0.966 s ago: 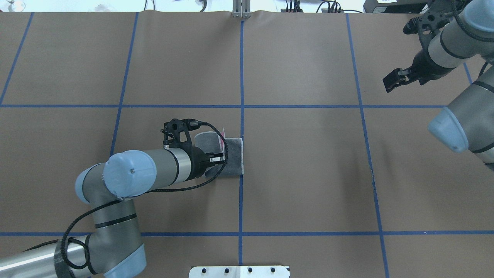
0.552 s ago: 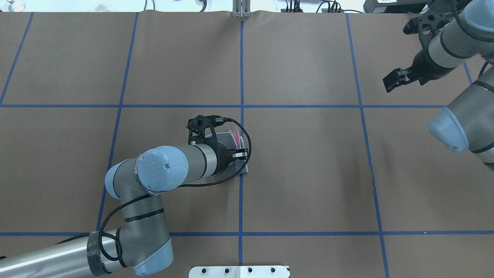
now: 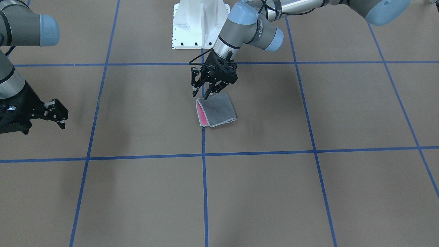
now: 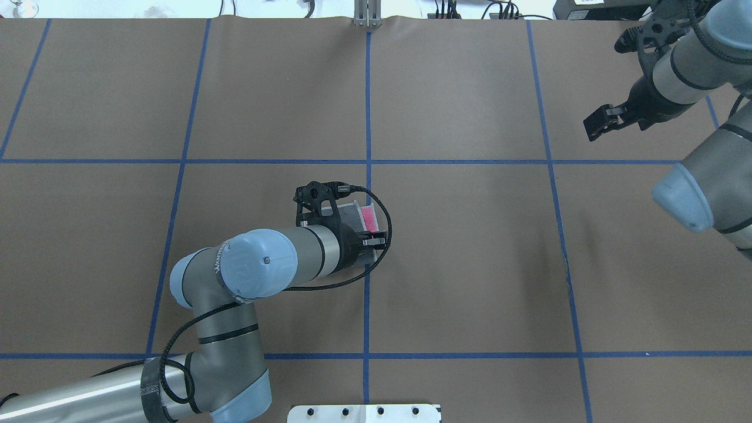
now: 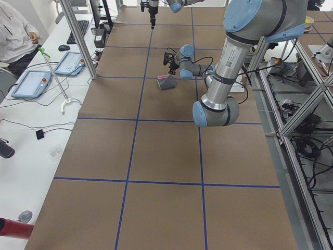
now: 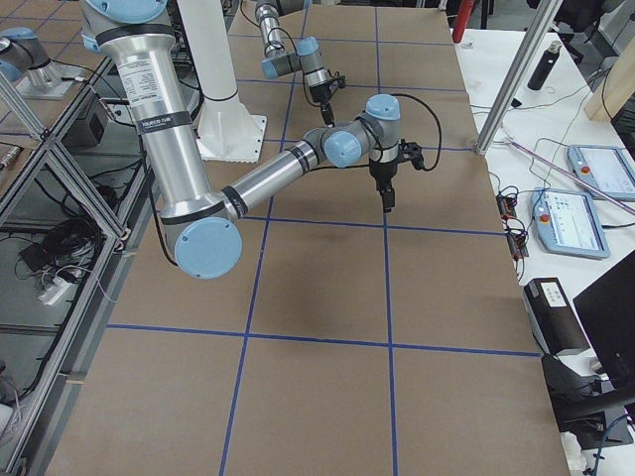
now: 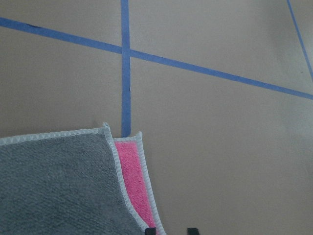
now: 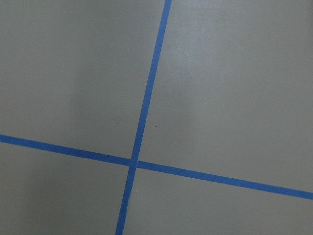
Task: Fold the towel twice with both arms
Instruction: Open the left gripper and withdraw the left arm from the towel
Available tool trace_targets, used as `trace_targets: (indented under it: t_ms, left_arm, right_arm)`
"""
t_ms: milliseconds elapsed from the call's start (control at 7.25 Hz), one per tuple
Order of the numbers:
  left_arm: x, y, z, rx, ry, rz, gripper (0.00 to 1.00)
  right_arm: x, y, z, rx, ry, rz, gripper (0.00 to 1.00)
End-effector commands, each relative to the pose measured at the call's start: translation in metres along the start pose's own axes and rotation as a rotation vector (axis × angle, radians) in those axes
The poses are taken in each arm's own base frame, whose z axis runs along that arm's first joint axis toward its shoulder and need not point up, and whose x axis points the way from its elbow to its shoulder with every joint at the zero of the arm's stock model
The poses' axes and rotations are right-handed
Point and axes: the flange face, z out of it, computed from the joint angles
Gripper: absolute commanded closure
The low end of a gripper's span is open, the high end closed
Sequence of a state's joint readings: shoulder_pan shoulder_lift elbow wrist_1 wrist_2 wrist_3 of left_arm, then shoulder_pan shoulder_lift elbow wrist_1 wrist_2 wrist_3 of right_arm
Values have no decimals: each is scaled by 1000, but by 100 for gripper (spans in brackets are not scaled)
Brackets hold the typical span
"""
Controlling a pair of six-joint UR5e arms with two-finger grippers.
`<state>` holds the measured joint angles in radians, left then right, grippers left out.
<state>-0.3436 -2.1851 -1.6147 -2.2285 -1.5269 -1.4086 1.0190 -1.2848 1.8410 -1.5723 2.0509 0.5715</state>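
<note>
The towel [image 3: 219,111] lies folded near the table's centre line, dark grey side up, with a pink strip [image 3: 200,115] along one edge. In the left wrist view the grey flap [image 7: 58,186] rests flat on the pink layer [image 7: 132,181]. My left gripper [image 3: 201,95] hovers just above the towel's robot-side edge, open, with nothing between its fingers. The left wrist covers most of the towel [image 4: 369,215] in the overhead view. Far off at the table's side, my right gripper [image 3: 59,114] hangs open and empty above bare paper, also seen from overhead [image 4: 598,125].
Brown paper with blue tape lines [image 4: 368,106] covers the table. The white bolted pedestal [image 3: 199,24] stands at the robot's side. A metal bracket [image 4: 367,17] sits at the far edge. A seated person [image 5: 15,36] and tablets [image 5: 31,83] are at a side bench.
My left arm swung right, carrying the towel's raised flap over. The flap now lies flat on the lower layer, with the gripper open above it. The right arm stayed put.
</note>
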Motion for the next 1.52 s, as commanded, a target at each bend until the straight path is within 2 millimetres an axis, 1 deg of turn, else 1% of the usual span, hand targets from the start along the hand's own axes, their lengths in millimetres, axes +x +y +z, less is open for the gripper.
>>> trace_targets:
  t_ms: [0, 138, 276, 414, 552, 690, 828, 966, 1103, 1241, 1379]
  left_arm:
    - [0, -10, -15, -44, -56, 3, 0]
    - [-10, -55, -39, -111, -137, 13, 0]
    - [-35, -82, -63, -159, -245, 73, 0]
    - [-67, -87, -89, -189, -336, 175, 0]
    - [-103, -105, -123, -215, -417, 265, 0]
    - [-145, -138, -152, -268, -478, 308, 0]
    - [-199, -177, -186, -319, -498, 344, 0]
    - [-262, -210, -228, -364, -502, 387, 0]
    - [-333, -236, -282, -392, -509, 414, 0]
    - [-399, -241, -331, -415, -526, 409, 0]
    - [-446, -239, -370, -408, -544, 362, 0]
  right_arm:
    - [15, -4, -7, 7, 0, 17, 1]
    - [45, 2, -11, -11, -13, 24, 1]
    - [93, 13, -18, -18, -8, -8, 1]
    - [145, 32, -21, -32, 13, -52, 1]
    - [200, 57, -25, -47, 43, -107, 1]
    - [250, 88, -29, -67, 54, -134, 1]
    - [288, 121, -29, -90, 28, -137, 1]
    - [309, 146, -30, -98, -13, -108, 1]
    - [321, 165, -29, -105, -50, -60, 1]
    - [322, 168, -28, -111, -57, -34, 1]
    - [322, 168, -28, -114, -54, 31, 0]
